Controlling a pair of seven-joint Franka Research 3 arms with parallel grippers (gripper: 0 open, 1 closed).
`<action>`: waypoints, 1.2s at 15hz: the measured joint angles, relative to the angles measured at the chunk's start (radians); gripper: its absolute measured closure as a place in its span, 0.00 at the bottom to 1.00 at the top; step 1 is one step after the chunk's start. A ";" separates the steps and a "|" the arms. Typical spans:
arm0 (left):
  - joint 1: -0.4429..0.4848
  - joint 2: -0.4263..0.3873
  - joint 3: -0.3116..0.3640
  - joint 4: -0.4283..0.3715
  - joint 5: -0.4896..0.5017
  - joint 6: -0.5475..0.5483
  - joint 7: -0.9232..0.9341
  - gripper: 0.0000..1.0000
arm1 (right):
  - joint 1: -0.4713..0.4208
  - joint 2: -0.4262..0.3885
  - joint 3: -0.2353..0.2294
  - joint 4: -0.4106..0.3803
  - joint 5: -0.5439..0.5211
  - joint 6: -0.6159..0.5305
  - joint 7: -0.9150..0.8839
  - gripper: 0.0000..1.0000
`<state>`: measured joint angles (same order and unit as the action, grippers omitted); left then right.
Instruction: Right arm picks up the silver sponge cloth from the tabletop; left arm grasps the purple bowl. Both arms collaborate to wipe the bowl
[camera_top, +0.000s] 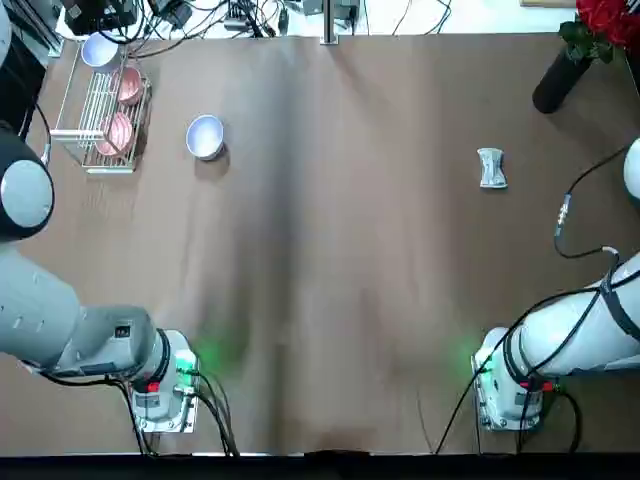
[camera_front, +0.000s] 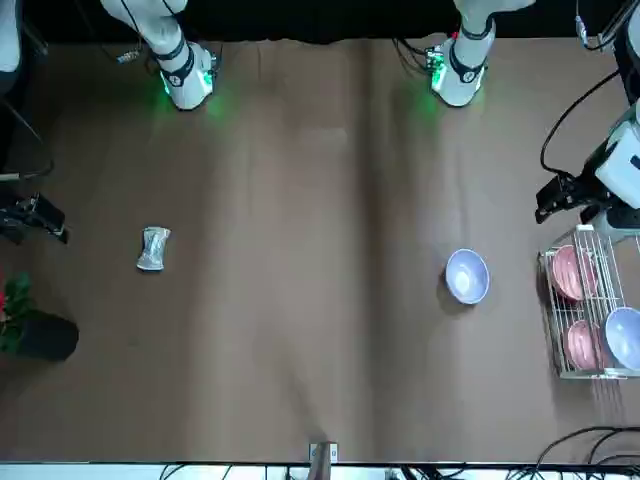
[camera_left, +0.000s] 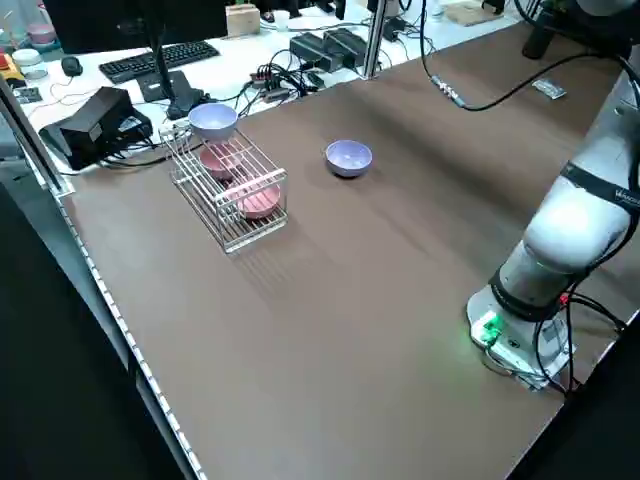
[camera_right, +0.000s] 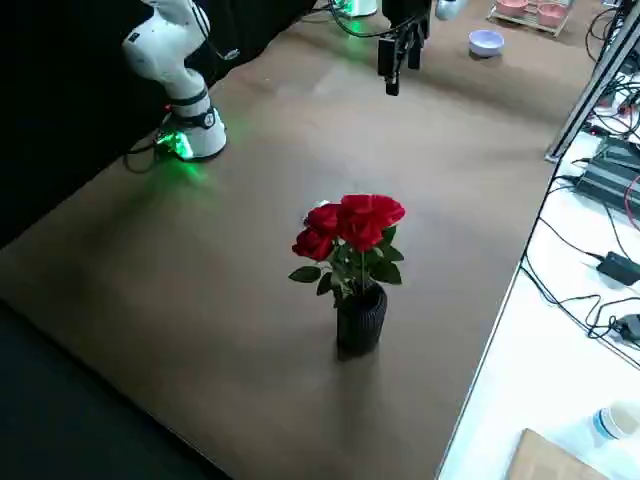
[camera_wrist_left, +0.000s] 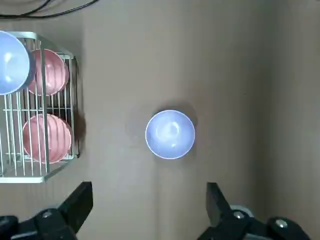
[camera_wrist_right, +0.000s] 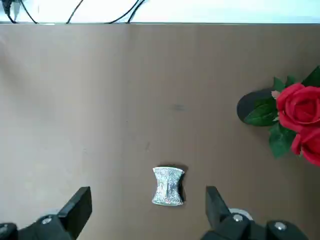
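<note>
Both grippers (camera_wrist_left: 149, 212) (camera_wrist_right: 149, 215) spread; silver cloth (camera_top: 492, 168) lies flat, long axis pointing robot-to-far-edge.

Sponge cloth (camera_right: 316, 212) (mostly behind roses (camera_right: 350, 222))

A wire rack (camera_top: 103, 108) stands at the desk's far left corner, two pink bowls (camera_wrist_left: 48, 138) inside it and another lavender bowl (camera_left: 213, 120) at its top. At the desk's far right corner, red roses (camera_right: 352, 222) with green leaves rise from a dark ribbed vase (camera_right: 361, 320). Beyond the desk's far edge lie a keyboard (camera_left: 158, 62), a monitor (camera_left: 139, 22) and tangled black cables (camera_top: 258, 18).
</note>
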<state>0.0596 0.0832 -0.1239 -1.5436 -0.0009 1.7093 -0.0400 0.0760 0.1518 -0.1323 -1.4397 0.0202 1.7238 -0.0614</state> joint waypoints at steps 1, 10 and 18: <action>0.000 0.001 0.000 0.000 0.000 0.000 0.000 0.00 | -0.002 0.000 -0.001 0.000 0.000 0.000 0.000 0.00; -0.002 0.037 -0.002 -0.008 0.016 -0.005 0.012 0.00 | 0.004 0.003 0.002 -0.030 0.000 -0.001 0.023 0.00; 0.108 0.240 0.000 -0.075 0.034 0.165 0.025 0.00 | -0.015 0.032 -0.003 -0.254 0.000 0.109 0.029 0.00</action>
<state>0.1680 0.3231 -0.1235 -1.6183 0.0327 1.8739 -0.0146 0.0608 0.1839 -0.1357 -1.6937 0.0207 1.8331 -0.0325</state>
